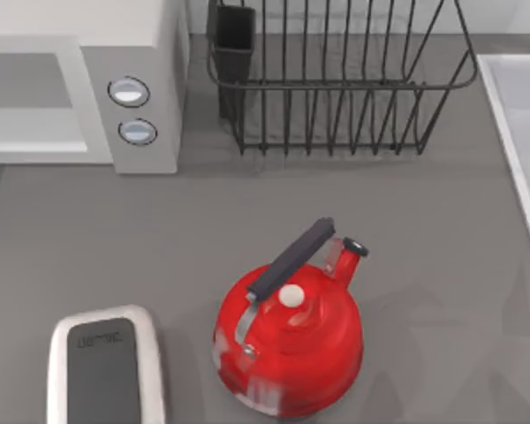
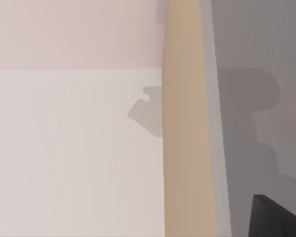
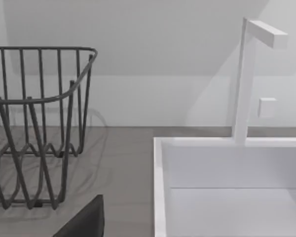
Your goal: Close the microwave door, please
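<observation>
Two knobs on microwave (image 1: 146,97), top-left; door open.

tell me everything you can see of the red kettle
The red kettle stands upright on the grey table, toward the top view's lower middle. Its round, glossy body carries a lid with a small white knob, a short spout with a dark tip, and a dark grip on silvery brackets arching over it. Nothing touches it but the table.

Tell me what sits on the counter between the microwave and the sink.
The black wire rack stands between the microwave and the sink, at the back of the counter in the top view; the red kettle sits nearer the front.
</observation>
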You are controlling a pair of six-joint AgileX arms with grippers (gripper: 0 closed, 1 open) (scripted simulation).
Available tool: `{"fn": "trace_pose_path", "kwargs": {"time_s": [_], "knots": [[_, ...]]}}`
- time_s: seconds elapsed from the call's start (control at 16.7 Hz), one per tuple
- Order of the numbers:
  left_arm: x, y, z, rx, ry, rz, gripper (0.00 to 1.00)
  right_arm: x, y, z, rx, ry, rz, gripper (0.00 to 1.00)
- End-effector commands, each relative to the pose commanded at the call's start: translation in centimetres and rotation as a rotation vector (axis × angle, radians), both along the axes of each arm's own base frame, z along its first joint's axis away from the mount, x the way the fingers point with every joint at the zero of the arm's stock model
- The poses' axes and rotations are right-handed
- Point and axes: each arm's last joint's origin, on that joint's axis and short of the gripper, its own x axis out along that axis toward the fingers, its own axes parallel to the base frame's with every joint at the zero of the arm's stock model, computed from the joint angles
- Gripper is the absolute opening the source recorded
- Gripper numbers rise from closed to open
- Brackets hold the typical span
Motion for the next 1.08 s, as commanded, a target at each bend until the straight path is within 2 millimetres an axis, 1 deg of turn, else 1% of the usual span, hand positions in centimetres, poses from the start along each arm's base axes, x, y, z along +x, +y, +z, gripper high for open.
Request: {"fn": "trace_pose_path", "kwargs": {"time_s": [0.24, 0.3, 0.42, 0.66, 0.78, 0.9, 1.08], "knots": [[0.2, -0.2, 0.2, 0.002, -0.002, -0.004, 0.00, 0.0, 0.0, 0.0, 0.000, 0.000, 0.000, 1.00], [0.3, -0.6, 0.3, 0.005, -0.003, -0.004, 0.00, 0.0, 0.0, 0.0, 0.000, 0.000, 0.000, 1.00], [0.5, -2.1, 0.7, 0.011, -0.004, -0.005, 0.00, 0.0, 0.0, 0.0, 0.000, 0.000, 0.000, 1.00], [0.2, -7.3, 0.1, -0.007, 0.009, -0.006, 0.00, 0.0, 0.0, 0.0, 0.000, 0.000, 0.000, 1.00], [0.0, -9.2, 0.1, -0.004, 0.005, -0.005, 0.00, 0.0, 0.0, 0.0, 0.000, 0.000, 0.000, 1.00], [-0.1, -10.1, 0.2, 0.001, -0.001, -0.004, 0.00, 0.0, 0.0, 0.0, 0.000, 0.000, 0.000, 1.00], [-0.1, -10.1, 0.2, 0.001, -0.001, -0.004, 0.00, 0.0, 0.0, 0.0, 0.000, 0.000, 0.000, 1.00]]}}
